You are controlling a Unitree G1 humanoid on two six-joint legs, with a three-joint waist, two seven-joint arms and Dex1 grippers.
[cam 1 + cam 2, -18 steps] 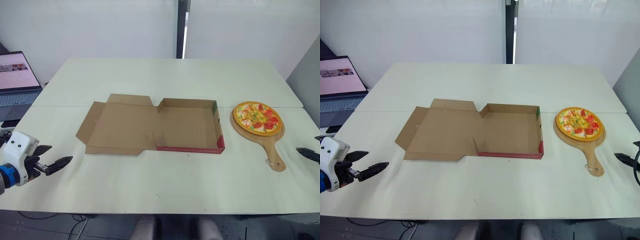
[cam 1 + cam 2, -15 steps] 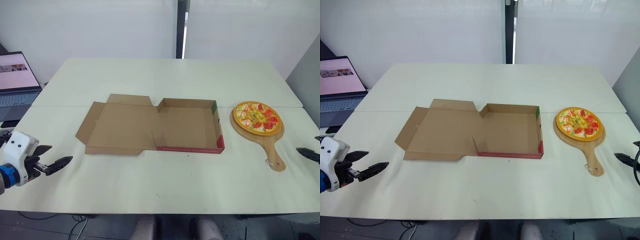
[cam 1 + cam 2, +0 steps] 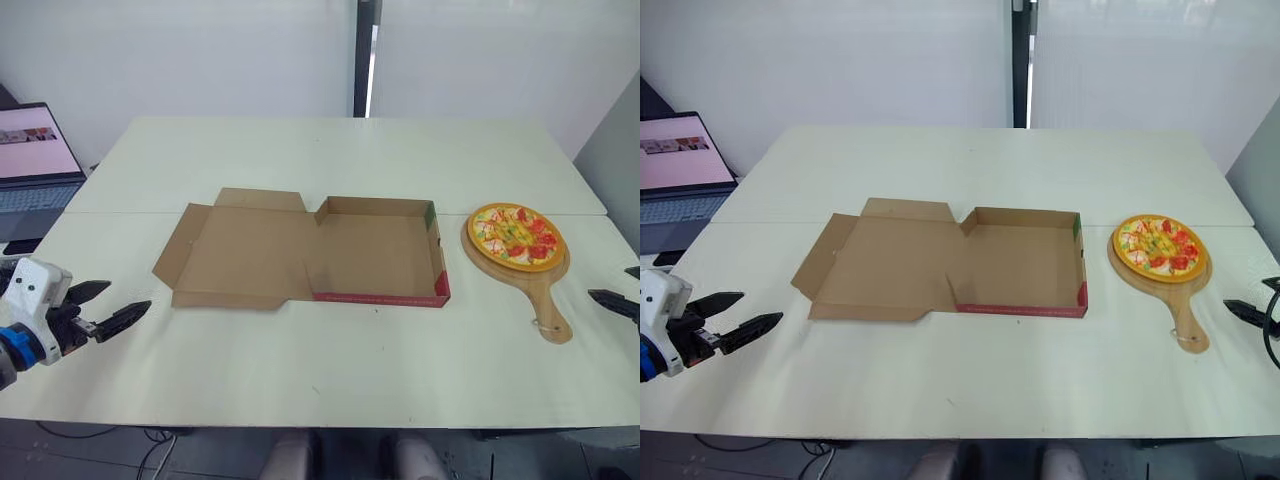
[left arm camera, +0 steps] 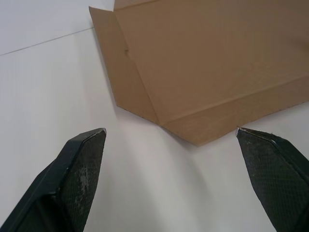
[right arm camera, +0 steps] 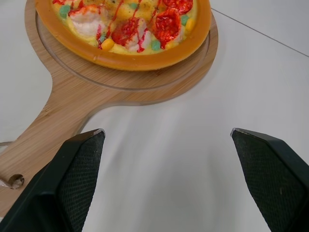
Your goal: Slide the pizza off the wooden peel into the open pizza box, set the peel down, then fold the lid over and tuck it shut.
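Right wrist view: right claw (image 5: 166, 133) open, empty, beside the peel (image 5: 101, 99) to take its handle (image 5: 41, 140); left claw (image 3: 128, 296) open near box lid (image 3: 250, 250).

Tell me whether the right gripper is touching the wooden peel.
Apart. In the right eye view, bare table separates the right gripper from the wooden peel.

The open grey laptop with a pink-lit screen (image 3: 32, 160) is cut off by the left edge of the head views, and what is displayed on it is too small to be read. The black two-fingered right gripper (image 3: 610, 283) is clipped by the right edge there. In the right wrist view, part of the round, orange-crusted pizza (image 5: 128, 29) and part of the handle of the round wooden peel (image 5: 120, 92) are cropped. In the left wrist view, much of the flat brown cardboard pizza box (image 4: 212, 63) is cut away by the frame.
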